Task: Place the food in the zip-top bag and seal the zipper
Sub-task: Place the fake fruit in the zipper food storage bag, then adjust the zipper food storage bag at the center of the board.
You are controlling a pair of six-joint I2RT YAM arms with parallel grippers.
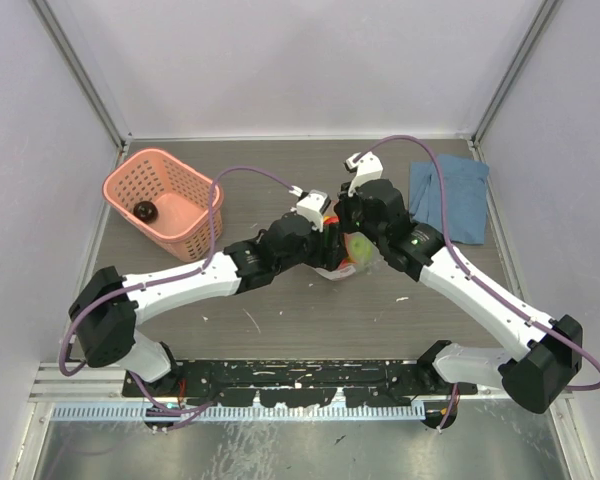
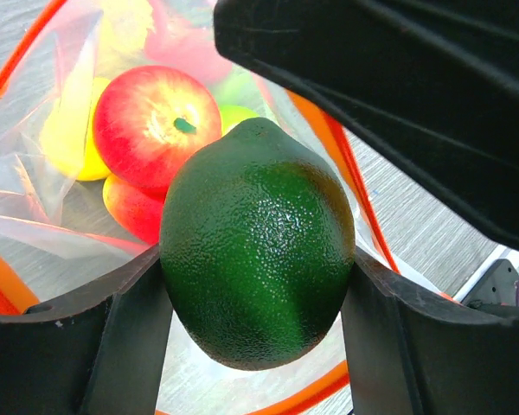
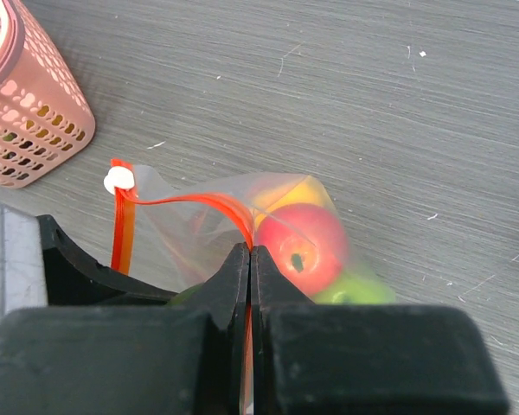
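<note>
— Two arms meet over the middle of the table (image 1: 310,320). Which one has the fruit?

— The left. The left gripper (image 2: 255,333) is clamped on a green lime (image 2: 258,242), one finger pressed to each flank. The lime's long axis runs between the fingers, and its narrower tip points ahead at the open mouth of the zip-top bag (image 3: 177,233).

— And the right one?

— The right gripper (image 3: 250,259) has its fingertips pressed together on the zipper (image 3: 203,201), pinching that edge of the mouth. From the pinch the orange-red strip arcs away to the white slider (image 3: 118,180) at its end, then doubles back along the other lip.

— What is inside the bag?

— A red apple (image 2: 156,125) with its stem facing the left wrist camera, a yellow fruit (image 2: 69,138) beside it, and something pale green that is mostly hidden.

— How are the arms posed?

— From above, both reach forward and inward from their bases, with their wrists close together over the bag.

— Anything else?

— A pink basket (image 1: 185,215) stands far left with one dark piece (image 1: 144,210) in it, and a blue cloth (image 1: 450,200) lies far right.
</note>
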